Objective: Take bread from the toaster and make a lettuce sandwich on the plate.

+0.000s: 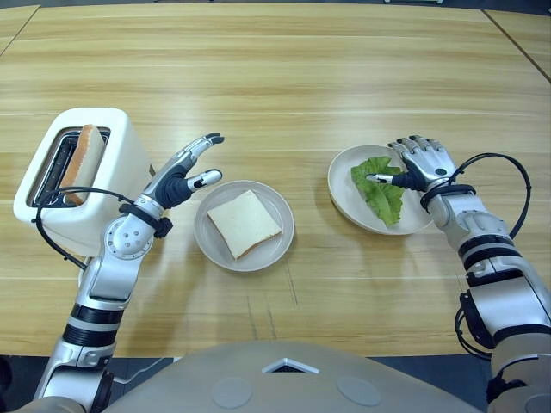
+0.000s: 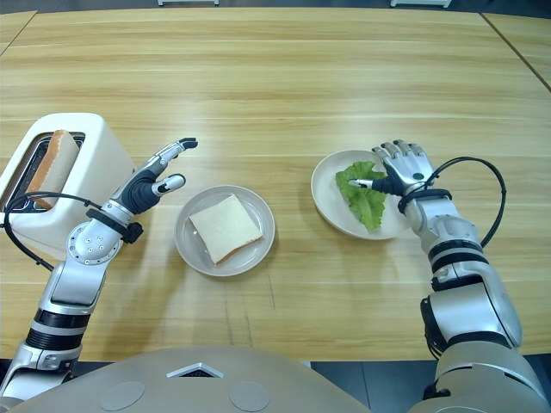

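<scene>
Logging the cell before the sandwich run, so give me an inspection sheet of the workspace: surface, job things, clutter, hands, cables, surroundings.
Surface: wooden table.
Job's things: toaster at left, one slice in its slot; second slice on middle plate; lettuce on right plate.
Clutter: nothing seen.
Hands: left hand open, raised between toaster and middle plate; right hand over right plate's edge, at the lettuce.
Cables: left cable loops across the toaster's front; right cable arcs beside the right forearm.
Surroundings: other tables at the far corners.

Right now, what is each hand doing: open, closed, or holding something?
Left hand: open, holding nothing.
Right hand: at the lettuce; grip cannot be told.
</scene>
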### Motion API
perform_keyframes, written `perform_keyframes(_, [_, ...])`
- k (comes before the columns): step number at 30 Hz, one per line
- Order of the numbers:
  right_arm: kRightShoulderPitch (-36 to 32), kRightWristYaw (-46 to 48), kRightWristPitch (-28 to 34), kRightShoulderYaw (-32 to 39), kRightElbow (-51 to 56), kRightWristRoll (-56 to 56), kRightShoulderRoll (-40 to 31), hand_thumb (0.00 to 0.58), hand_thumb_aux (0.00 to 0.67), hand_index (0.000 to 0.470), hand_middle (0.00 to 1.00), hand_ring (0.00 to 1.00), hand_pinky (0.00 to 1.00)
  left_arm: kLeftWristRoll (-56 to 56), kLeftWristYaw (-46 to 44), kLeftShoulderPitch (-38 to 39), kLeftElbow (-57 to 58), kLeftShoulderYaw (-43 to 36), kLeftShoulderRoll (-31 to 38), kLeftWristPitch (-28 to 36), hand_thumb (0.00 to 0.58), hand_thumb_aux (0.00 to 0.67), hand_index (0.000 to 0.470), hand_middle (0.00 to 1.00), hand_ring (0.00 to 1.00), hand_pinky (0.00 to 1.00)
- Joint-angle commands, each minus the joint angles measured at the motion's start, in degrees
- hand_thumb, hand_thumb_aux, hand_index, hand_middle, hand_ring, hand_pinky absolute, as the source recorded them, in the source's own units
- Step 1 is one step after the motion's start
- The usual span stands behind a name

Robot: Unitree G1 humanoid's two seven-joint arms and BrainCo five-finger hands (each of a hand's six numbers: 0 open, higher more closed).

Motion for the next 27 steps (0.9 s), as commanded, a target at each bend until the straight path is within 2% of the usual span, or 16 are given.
perform_keyframes(1, [-2.8,-1.3,-0.4,2.2,3.3,0.6,1.8,0.255,0.168,0.118,0.0,0.0,0.0,0.2,0.1,0.2,0.7,-0.3,-0.1,-0.1,0.0,0.0,0.0,0.0,0.0,0.0])
perform_keyframes(2, [-2.9,-1.5,-0.7,2.6,3.6,0.6,1.9,0.368,0.265,0.186,0.0,0.0,0.0,0.2,0.1,0.2,0.7,-0.3,-0.2,-0.1,0.0,0.0,0.0,0.0,0.0,0.0])
perform_keyframes(4, [-2.9,-2.2,-1.1,3.4,3.7,0.9,2.0,0.474,0.384,0.269,0.0,0.0,0.0,0.1,0.1,0.2,0.9,-0.2,-0.1,-0.2,0.0,0.0,0.0,0.0,0.0,0.0])
perform_keyframes(5, [-2.8,-2.8,-1.4,3.6,3.5,1.0,2.0,0.58,0.67,0.47,0.0,0.0,0.0,0.1,0.1,0.2,1.0,-0.2,-0.1,-0.3,0.0,0.0,0.0,0.0,0.0,0.0])
perform_keyframes(18, [-2.3,-5.1,-5.7,3.1,0.8,5.3,0.9,0.58,0.67,0.47,0.0,0.0,0.0,-0.3,0.7,-0.1,1.8,0.1,-0.3,-0.7,0.0,0.0,0.0,0.0,0.0,0.0])
perform_keyframes(22, [0.4,-2.4,-12.9,-0.6,-8.7,11.7,-0.8,0.58,0.67,0.47,0.0,0.0,0.0,-0.8,1.1,-0.2,0.8,1.1,-0.2,-1.2,0.0,0.0,0.0,0.0,0.0,0.0])
perform_keyframes(27, [5.9,6.6,-27.5,-1.0,-29.8,18.9,-3.1,0.58,0.67,0.47,0.0,0.0,0.0,-5.0,2.7,-0.7,-1.7,4.7,-1.4,-3.5,0.0,0.0,0.0,0.0,0.0,0.0])
